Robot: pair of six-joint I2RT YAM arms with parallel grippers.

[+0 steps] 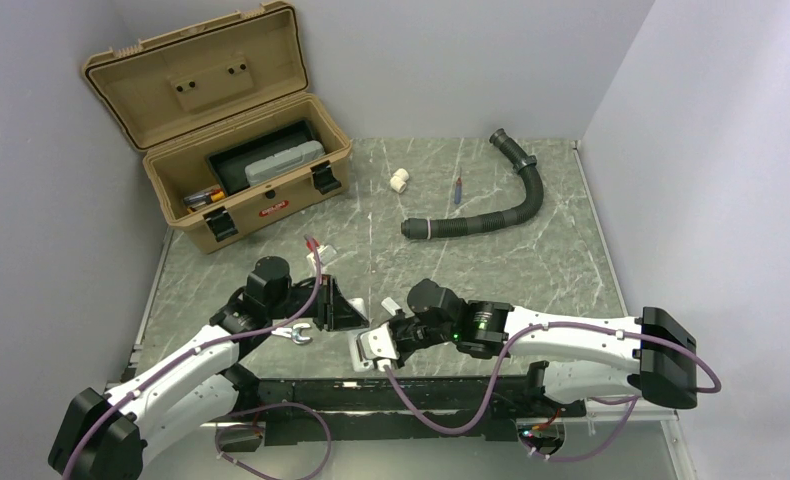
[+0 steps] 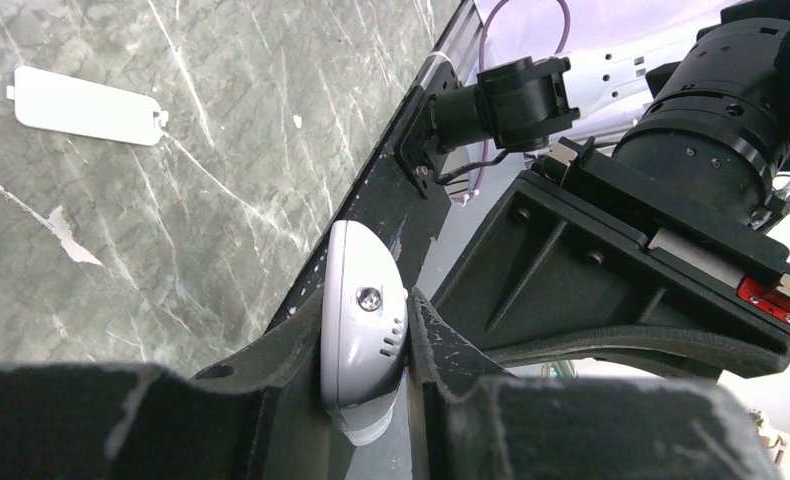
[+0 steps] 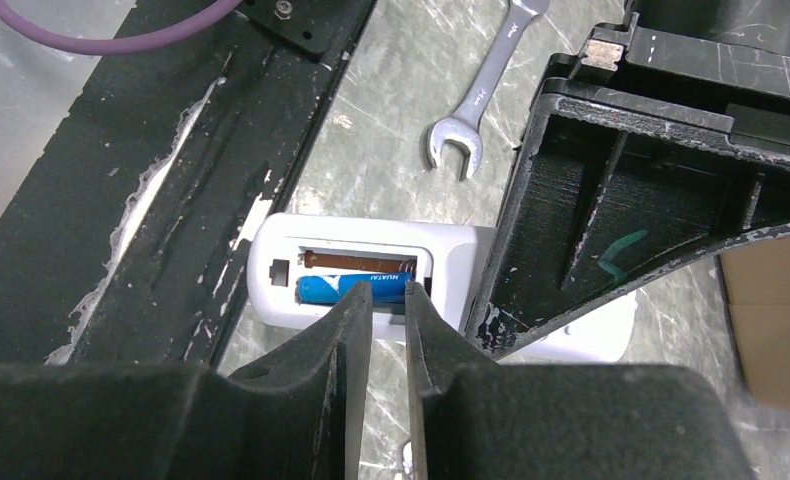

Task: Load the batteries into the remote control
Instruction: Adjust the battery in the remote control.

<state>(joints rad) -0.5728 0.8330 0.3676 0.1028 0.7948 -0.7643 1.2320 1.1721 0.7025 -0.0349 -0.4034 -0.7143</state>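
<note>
One blue battery lies at the right fingers, possibly gripped; left fingers clamp the remote.

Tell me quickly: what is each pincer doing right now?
Left pincer: closed on the remote.
Right pincer: slightly open, gripping nothing, tips at the blue battery.

Batt in remote, wrench to its L, toolbox far-L corner.

remote 1 | blue battery 1 | wrench 1 | toolbox 1 | hose 1 | cover 1
</note>
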